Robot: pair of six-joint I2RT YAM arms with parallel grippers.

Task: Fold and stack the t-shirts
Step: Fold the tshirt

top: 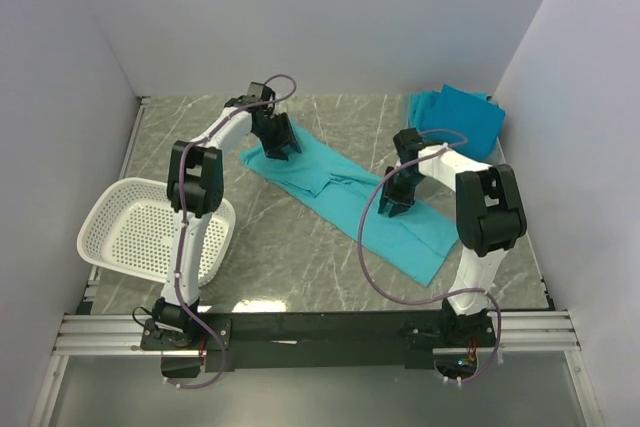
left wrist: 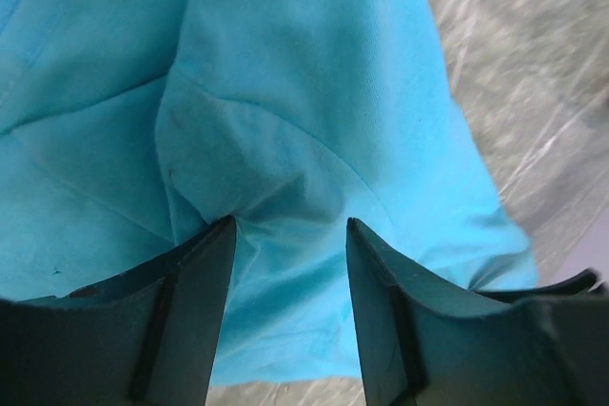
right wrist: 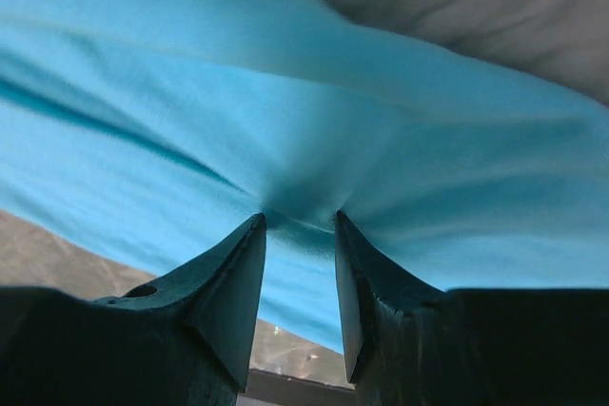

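Note:
A teal t-shirt (top: 340, 197), folded into a long strip, lies diagonally across the marble table. My left gripper (top: 281, 145) is down on its far left end. In the left wrist view the gripper (left wrist: 290, 221) is open, its fingertips (left wrist: 226, 230) pressing into the cloth (left wrist: 285, 92). My right gripper (top: 393, 205) is down on the strip's right part. In the right wrist view it (right wrist: 298, 216) presses on the teal cloth (right wrist: 314, 111) with part-open tips. A stack of folded teal t-shirts (top: 458, 117) lies at the back right.
A white perforated basket (top: 150, 232) stands at the left, beside the left arm's base. White walls close in the table on three sides. A black rail (top: 320, 332) runs along the near edge.

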